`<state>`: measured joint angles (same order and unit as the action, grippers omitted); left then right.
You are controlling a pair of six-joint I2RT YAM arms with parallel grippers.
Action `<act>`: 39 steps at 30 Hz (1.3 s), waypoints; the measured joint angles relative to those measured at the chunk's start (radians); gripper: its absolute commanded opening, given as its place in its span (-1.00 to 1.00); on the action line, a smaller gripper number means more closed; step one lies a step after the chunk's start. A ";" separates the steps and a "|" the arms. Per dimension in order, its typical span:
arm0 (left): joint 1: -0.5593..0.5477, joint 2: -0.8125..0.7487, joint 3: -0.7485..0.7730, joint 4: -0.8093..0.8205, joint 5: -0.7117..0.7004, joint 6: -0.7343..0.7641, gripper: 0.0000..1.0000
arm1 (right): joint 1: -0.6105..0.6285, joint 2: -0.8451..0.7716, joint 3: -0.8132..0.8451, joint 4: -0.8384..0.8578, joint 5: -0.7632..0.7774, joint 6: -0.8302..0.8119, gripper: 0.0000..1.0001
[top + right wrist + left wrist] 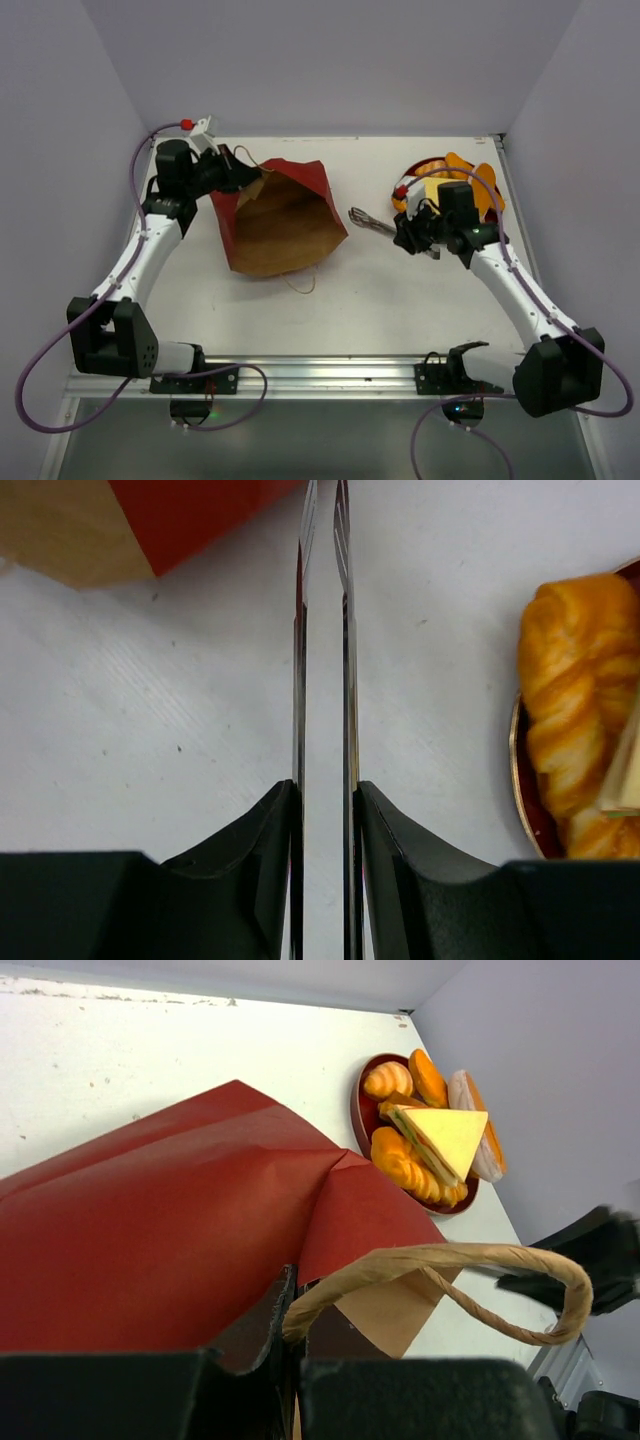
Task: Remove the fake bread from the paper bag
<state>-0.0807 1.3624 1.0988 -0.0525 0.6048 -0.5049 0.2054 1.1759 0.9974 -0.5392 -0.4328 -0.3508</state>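
L gripper (238,171) pinches paper bag (280,215) rim at 10 o'clock; bag lies open on tabletop (400,300). R gripper (325,788) clamps metal tongs (368,220). Fake bread (455,185) piled on plate (356,1110), 2 o'clock.

Overhead from behind; close wrist views; paper bag (285,225) common.

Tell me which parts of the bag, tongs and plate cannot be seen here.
Bag inside: left wrist view, hidden by its own red wall.
Tongs tips: right wrist view, cut off by the top edge.
Plate: right wrist view, cut by the right edge; top view, partly behind the right arm.
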 measured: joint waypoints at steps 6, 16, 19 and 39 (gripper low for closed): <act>0.002 0.000 0.040 -0.046 -0.007 -0.009 -1.00 | 0.087 0.069 -0.161 0.138 0.135 -0.049 -0.29; 0.008 0.000 0.085 -0.089 -0.010 -0.037 -1.00 | 0.131 0.168 -0.188 0.275 0.208 -0.085 -0.11; 0.009 0.000 0.109 -0.101 -0.010 -0.036 -1.00 | 0.133 0.252 -0.180 0.264 0.212 -0.096 0.03; 0.040 0.008 0.195 -0.167 0.009 -0.034 -1.00 | 0.134 0.143 -0.164 0.156 0.190 -0.274 0.98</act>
<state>-0.0410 1.3708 1.2942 -0.2192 0.6136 -0.5385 0.3393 1.3190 0.8333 -0.3828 -0.2424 -0.6250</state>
